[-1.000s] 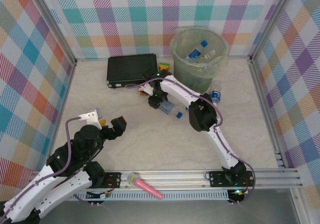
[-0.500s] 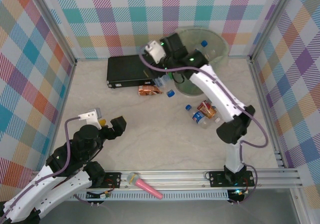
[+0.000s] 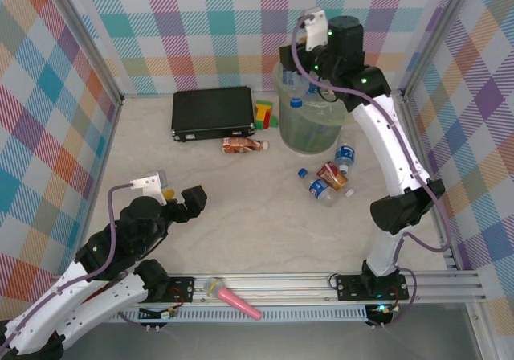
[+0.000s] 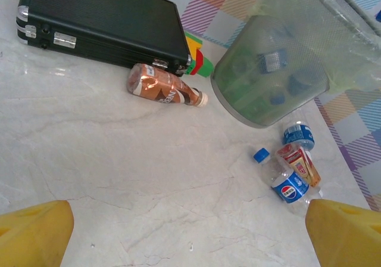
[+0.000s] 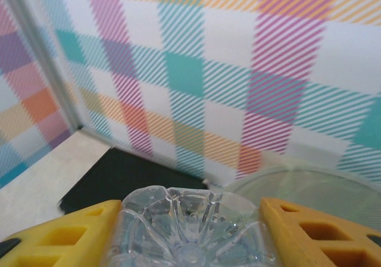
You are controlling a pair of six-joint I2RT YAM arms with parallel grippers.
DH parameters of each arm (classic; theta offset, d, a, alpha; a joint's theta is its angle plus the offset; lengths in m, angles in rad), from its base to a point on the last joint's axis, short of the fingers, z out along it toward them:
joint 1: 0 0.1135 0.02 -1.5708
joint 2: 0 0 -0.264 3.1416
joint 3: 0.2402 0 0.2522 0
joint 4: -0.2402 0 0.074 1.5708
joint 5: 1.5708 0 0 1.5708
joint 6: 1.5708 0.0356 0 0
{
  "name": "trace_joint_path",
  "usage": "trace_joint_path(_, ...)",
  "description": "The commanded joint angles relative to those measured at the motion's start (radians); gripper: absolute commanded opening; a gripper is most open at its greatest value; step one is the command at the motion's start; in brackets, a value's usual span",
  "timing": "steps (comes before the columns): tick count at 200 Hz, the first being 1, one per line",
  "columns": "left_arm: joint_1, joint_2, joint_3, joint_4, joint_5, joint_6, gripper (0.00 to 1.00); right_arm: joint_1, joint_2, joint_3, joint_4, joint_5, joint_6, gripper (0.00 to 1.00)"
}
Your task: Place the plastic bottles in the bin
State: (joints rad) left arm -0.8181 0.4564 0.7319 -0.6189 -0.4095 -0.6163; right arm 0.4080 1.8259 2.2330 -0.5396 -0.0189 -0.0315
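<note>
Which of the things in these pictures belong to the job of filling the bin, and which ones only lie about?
Belong to the job: bin; clear bottle held aloft near it; copper-brown bottle; Pepsi bottle; red-labelled bottle; small blue-labelled bottle beside the bin.

Only lying about: black case; pink stick; red, yellow and green thing beside the case.

pale-green bin (image 3: 309,132), black case (image 3: 211,111), plaid walls (image 3: 161,30)

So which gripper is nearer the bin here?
Right. The right gripper holds a clear bottle over the rim of the bin. The left gripper sits open at the near-left of the table, well away from the bin.
</note>
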Motion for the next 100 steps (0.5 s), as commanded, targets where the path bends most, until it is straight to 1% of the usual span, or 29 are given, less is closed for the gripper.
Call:
trace_joint_path(1, -0.01, 0.009, 0.042, 0.027, 0.005, 0.009, 1.0, -0.049, -0.013, -0.004, 0.169, 0.033, 0.059, 0.53)
trace_joint_path(45, -0.011, 0.037, 0.058, 0.05, 0.021, 0.0, 1.0, -0.13, 0.065, -0.008, 0.324, 0.112, 0.068, 0.54)
trace_joint_path(75, -0.01, 0.067, 0.075, 0.049, 0.033, 0.01, 1.0, -0.161, 0.116, -0.052, 0.461, 0.152, 0.054, 0.53)
trace_joint_path(100, -0.011, 0.09, 0.091, 0.052, 0.041, 0.014, 1.0, -0.182, 0.171, -0.055, 0.534, 0.202, 0.039, 0.54)
